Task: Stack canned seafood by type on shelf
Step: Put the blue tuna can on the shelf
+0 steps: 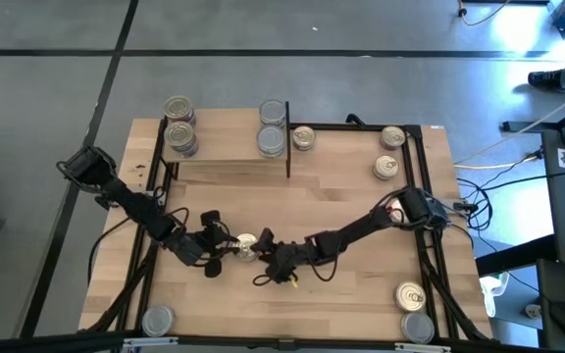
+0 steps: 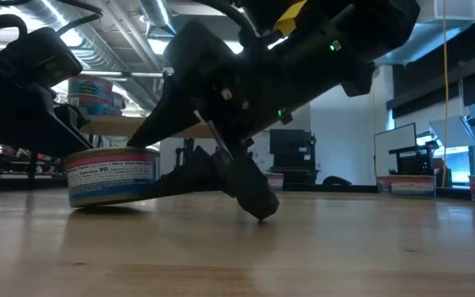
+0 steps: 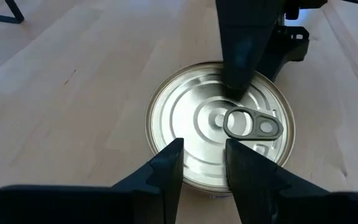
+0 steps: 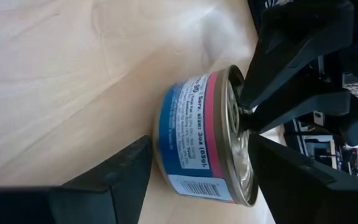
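High view: pull-tab tin (image 1: 246,244) at table centre, left gripper (image 1: 226,247) at its 9 o'clock, right gripper (image 1: 263,251) at its 3 o'clock. Shelf (image 1: 226,149) at 12 o'clock, carrying stacked tins (image 1: 179,126).

Low view: tin (image 2: 111,176) slightly tilted on tabletop (image 2: 320,247).

Left wrist view: fingers (image 3: 166,167) nearly together, over lid (image 3: 219,124).

Right wrist view: fingers (image 4: 120,168) spread, flanking tin (image 4: 194,134); contact unclear.

- Both end effectors crowd one tin (image 1: 246,245) mid-counter: left end effector (image 1: 226,247) beside it, right end effector (image 1: 266,250) on the opposite side, blocking both flanks.
- Bare counter (image 1: 341,191) lies open between them and the shelf (image 1: 226,155).
- Shelf stacks (image 1: 179,126) fill its ends.
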Robot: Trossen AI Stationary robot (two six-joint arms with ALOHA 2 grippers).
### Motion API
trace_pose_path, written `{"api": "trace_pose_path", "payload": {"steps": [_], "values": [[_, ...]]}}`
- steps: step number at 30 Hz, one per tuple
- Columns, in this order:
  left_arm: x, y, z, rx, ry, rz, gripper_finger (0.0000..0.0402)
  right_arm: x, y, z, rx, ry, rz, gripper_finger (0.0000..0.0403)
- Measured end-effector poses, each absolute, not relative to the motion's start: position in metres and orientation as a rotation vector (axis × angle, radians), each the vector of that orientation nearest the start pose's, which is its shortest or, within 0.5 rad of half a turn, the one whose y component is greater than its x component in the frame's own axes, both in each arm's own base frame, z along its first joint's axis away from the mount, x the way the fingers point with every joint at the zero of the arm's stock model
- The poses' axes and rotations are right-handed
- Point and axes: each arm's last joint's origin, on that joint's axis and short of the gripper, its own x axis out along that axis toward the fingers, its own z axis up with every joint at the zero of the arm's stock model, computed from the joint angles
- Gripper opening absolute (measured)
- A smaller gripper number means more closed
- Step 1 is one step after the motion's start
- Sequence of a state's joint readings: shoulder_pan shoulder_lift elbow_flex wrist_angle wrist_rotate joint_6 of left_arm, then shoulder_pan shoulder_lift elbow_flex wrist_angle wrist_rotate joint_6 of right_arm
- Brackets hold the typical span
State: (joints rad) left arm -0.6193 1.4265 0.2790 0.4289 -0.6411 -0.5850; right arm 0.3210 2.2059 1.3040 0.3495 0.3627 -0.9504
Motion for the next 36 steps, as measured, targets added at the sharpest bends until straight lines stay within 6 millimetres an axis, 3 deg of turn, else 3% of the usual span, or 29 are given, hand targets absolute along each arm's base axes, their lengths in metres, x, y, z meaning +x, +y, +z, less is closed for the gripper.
{"api": "trace_pose_path", "payload": {"steps": [23, 30, 36], "values": [[0.178, -0.105, 0.106, -0.146, 0.544, 0.186, 0.0117, 0.441, 0.128, 0.111, -0.943, 0.501, 0.258, 0.0264], [0.178, -0.106, 0.106, -0.148, 0.543, 0.187, 0.0117, 0.444, 0.116, 0.110, -0.913, 0.531, 0.254, 0.0264], [0.178, -0.105, 0.107, -0.154, 0.541, 0.190, 0.0117, 0.447, 0.100, 0.109, -0.772, 0.548, 0.242, 0.0264]]}}
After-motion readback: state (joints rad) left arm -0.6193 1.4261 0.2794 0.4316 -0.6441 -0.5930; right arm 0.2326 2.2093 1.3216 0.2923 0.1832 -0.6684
